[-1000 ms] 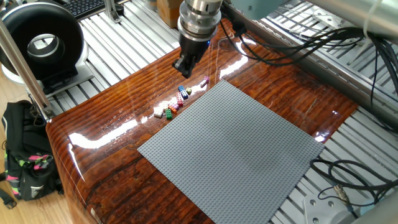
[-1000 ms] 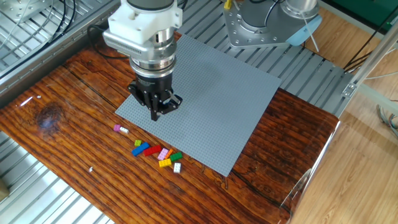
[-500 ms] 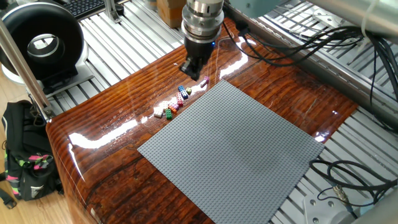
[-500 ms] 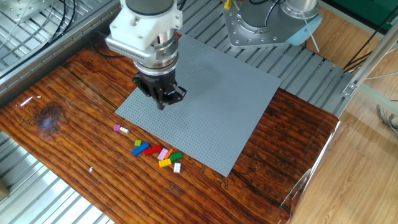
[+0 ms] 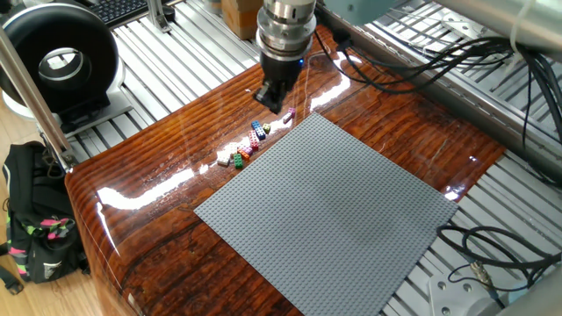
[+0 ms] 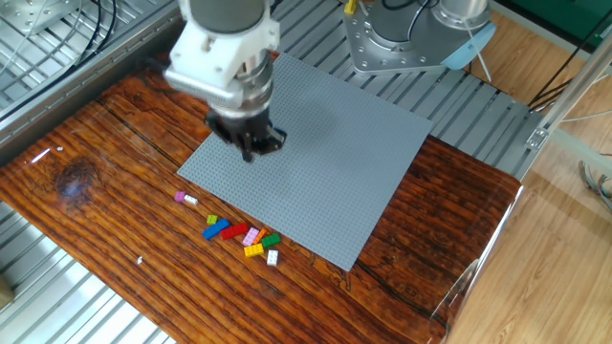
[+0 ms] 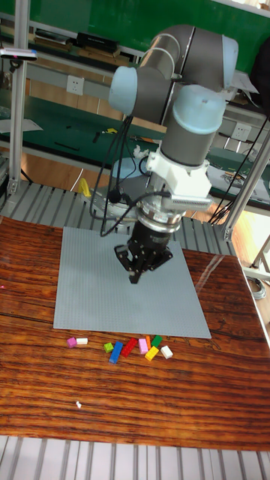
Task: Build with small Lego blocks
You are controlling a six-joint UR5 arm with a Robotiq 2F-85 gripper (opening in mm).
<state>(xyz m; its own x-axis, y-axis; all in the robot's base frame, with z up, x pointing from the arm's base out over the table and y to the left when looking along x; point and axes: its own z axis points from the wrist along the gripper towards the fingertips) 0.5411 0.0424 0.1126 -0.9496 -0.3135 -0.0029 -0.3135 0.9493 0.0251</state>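
The small Lego blocks (image 6: 241, 233) lie in a loose row on the wooden table just off the edge of the grey baseplate (image 6: 325, 162): green, blue, red, pink, yellow and white. A pink and white pair (image 6: 185, 199) lies a little apart. The same row of small Lego blocks (image 7: 139, 346) (image 5: 246, 145) shows in the other two views, with the separate pink piece (image 5: 290, 114). My gripper (image 6: 251, 153) (image 7: 137, 276) (image 5: 270, 95) hangs above the baseplate's corner area, off the blocks. Its fingers look shut, and I see nothing between them.
The baseplate (image 7: 127, 292) covers most of the table's middle. Bundled cables (image 5: 413, 61) run behind the arm. A black round device (image 5: 57, 61) and a backpack (image 5: 35, 237) stand off the table's left side. The robot's base (image 6: 402, 38) is beyond the plate.
The gripper has sunk slightly and shifted from near the block row toward the baseplate's corner; the last half second shows only slight motion. The blocks have not moved.
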